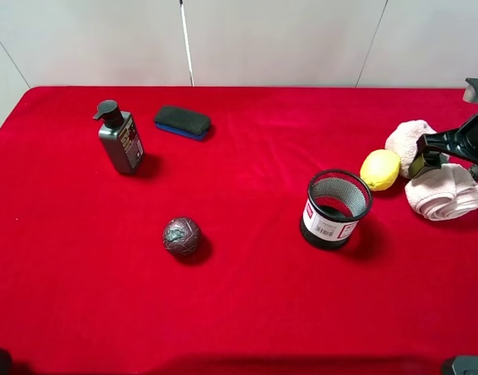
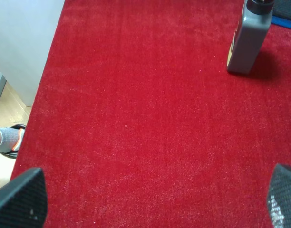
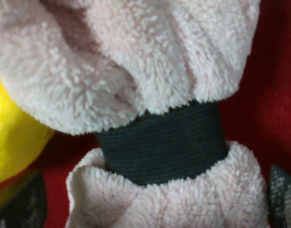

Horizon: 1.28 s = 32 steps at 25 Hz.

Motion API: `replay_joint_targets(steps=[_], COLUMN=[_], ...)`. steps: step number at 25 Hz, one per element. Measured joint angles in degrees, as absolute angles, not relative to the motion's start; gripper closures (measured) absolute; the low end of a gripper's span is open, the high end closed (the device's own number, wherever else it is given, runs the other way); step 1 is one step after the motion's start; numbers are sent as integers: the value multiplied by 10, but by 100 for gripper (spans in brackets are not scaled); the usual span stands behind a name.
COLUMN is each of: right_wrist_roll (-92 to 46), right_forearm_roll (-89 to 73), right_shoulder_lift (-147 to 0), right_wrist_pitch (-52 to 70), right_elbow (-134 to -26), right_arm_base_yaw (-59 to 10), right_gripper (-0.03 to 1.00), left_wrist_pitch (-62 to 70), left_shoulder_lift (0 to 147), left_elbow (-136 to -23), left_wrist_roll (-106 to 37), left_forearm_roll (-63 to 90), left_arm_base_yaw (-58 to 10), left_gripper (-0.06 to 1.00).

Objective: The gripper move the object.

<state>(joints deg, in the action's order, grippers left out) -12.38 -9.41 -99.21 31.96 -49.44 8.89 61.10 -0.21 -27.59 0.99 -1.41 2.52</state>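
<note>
Looking down from the high camera I find the pink towel roll (image 1: 442, 183) near the right edge of the red tabletop (image 1: 247, 312), its two lobes bulging either side of a black band (image 3: 162, 145); the right gripper (image 1: 446, 152) hangs directly over that band, so one lobe shows beyond the claw and the other nearer me; in the right wrist view the two dark fingertips (image 3: 19, 202) stand wide apart at the frame's corners, one on each side of the roll, and neither presses into the fluff, so I call the claw spread and not clamped on anything; the lemon (image 1: 379, 169) sits just beside the towel, touching or nearly touching the far lobe, on the side toward the table's middle; the left gripper (image 2: 155, 202) shows only its two tips in its own camera, well apart, over bare cloth near the left edge; nothing lies between them.

Counting what I see: one towel roll; one lemon; one black mesh cup (image 1: 335, 208) just in front of the lemon; one dark ball (image 1: 181, 236) left of centre; one grey pump bottle (image 1: 119, 138) toward the far left corner; one dark eraser block (image 1: 182, 122) just right of the bottle.
</note>
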Motion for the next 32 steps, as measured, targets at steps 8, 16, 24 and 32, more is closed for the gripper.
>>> replay_joint_targets(steps=[8, 16, 24, 32], right_wrist_roll=[-124, -124, -124, -124], right_forearm_roll=[-94, -92, -87, -90], right_shoulder_lift=[-990, -940, -866, -765], right_wrist_pitch=[321, 330, 373, 434], right_elbow=[-494, -494, -494, -494], right_arm_base_yaw=[89, 89, 89, 89], right_gripper=[27, 27, 27, 27], left_wrist_pitch=[611, 611, 611, 611], left_shoulder_lift=[-2, -2, -2, -2], left_elbow=[-276, -276, -276, -276], left_wrist_roll=[10, 10, 10, 10], left_forearm_roll=[-14, -14, -14, -14], left_arm_base_yaw=[25, 25, 25, 25], left_gripper=[3, 3, 3, 4])
